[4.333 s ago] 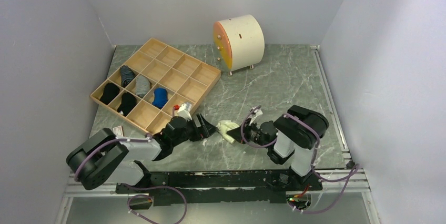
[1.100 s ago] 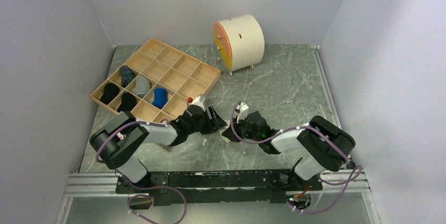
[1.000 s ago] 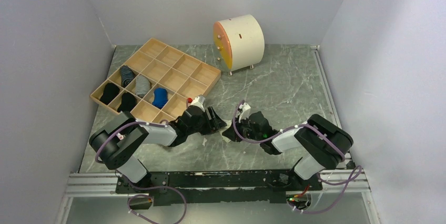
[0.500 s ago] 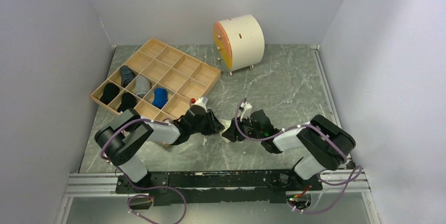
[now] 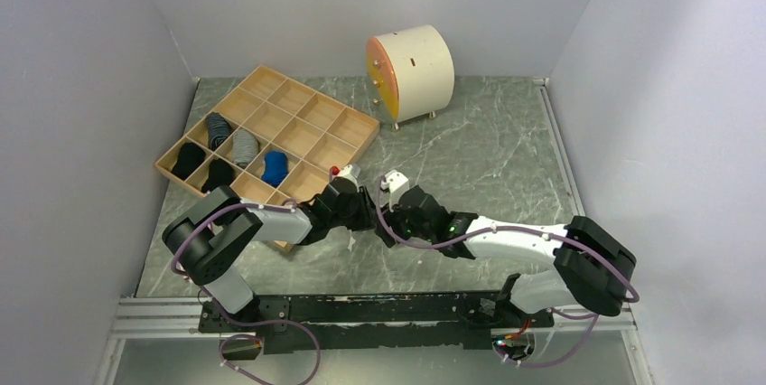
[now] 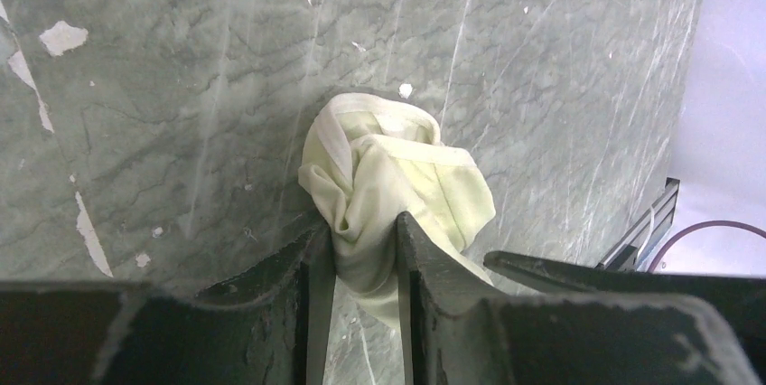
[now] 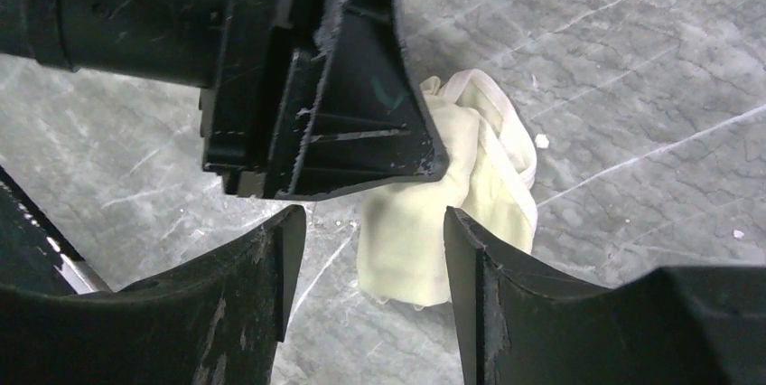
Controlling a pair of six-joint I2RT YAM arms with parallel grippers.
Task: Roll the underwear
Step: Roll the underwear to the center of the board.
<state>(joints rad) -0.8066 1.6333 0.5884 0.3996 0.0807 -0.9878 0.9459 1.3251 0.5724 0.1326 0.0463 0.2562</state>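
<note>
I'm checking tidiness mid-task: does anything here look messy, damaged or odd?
Yes. The underwear is a crumpled wad rather than a tidy roll, pinched in the left gripper against the table. White flecks mark the marbled surface, like chips or scuffs.

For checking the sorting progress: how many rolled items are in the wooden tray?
5, in the tray, left part: black roll, second black roll, dark striped roll, grey roll, blue roll. The left arm covers a near cell; more may hide there.
</note>
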